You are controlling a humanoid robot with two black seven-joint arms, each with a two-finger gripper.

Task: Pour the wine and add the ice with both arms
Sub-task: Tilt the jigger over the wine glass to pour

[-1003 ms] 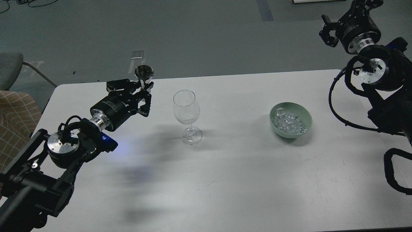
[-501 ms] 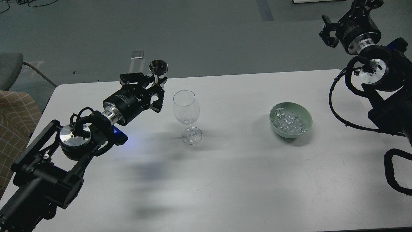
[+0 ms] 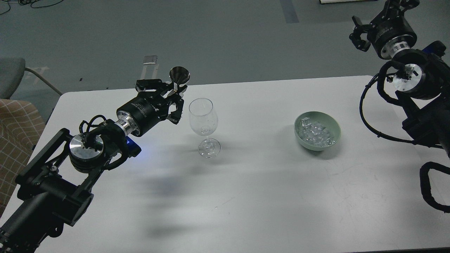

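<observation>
A clear stemmed glass (image 3: 203, 121) stands upright on the white table (image 3: 246, 182), left of centre. My left gripper (image 3: 174, 95) is shut on a small steel measuring cup (image 3: 179, 76), held upright just left of the glass rim. Any wine in the cup is hidden from here. A pale green bowl (image 3: 334, 131) right of centre holds several clear ice cubes (image 3: 315, 133). My right gripper (image 3: 358, 33) is raised beyond the table's far right corner, well away from the bowl; its fingers look spread.
A chair with a checked cushion (image 3: 17, 130) stands off the table's left edge. My right arm's black cables (image 3: 367, 116) loop over the table's right edge. The floor lies beyond the far edge.
My left arm has carried the steel cup to the right, from well left of the glass to right beside its rim. The right arm, glass and bowl have not moved.
</observation>
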